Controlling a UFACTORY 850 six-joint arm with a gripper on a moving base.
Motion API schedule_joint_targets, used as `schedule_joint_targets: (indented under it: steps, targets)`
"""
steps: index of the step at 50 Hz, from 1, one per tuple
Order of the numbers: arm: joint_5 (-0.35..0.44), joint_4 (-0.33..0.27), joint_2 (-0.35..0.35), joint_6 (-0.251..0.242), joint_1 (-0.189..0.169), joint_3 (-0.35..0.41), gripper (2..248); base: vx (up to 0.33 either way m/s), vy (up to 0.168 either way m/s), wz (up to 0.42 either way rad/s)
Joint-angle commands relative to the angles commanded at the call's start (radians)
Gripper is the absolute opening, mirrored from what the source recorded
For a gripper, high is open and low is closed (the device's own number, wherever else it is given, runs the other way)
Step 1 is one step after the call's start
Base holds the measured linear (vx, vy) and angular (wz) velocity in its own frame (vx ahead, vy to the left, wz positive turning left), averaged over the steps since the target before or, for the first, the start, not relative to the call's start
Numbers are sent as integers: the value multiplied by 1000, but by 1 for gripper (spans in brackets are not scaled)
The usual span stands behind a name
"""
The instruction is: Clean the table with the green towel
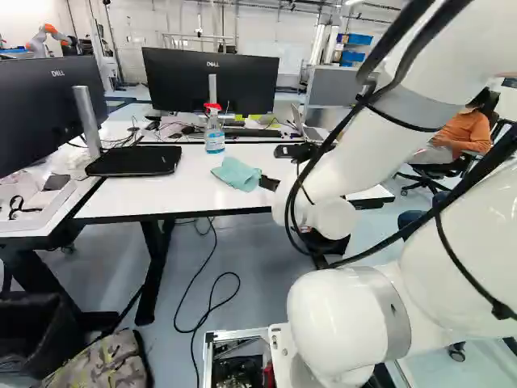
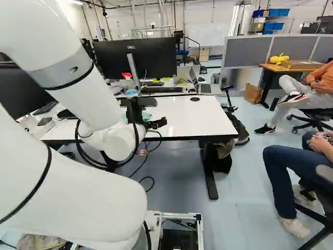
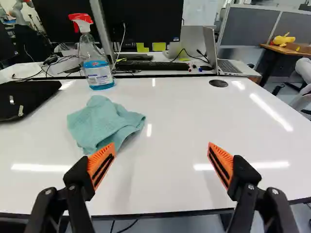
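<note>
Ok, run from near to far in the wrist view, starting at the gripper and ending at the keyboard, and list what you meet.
Open gripper → green towel → spray bottle → black keyboard.

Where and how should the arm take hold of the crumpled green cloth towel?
I'd bring the black pincer down from above onto the raised middle of the green cloth towel: it lies bunched, not flat, and the clear spray bottle stands just beyond it.

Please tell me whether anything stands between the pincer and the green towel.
Nothing visible stands between the open pincer and the green towel, which lies just ahead of one finger on the white table. The spray bottle stands beyond the towel, so it does not block that approach.
</note>
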Motion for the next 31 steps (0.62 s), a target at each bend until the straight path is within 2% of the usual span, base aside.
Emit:
schedule_joint_targets:
  steps: [31]
  targets:
    - [8, 0, 3, 0, -2, 7, 247, 0, 0, 0]
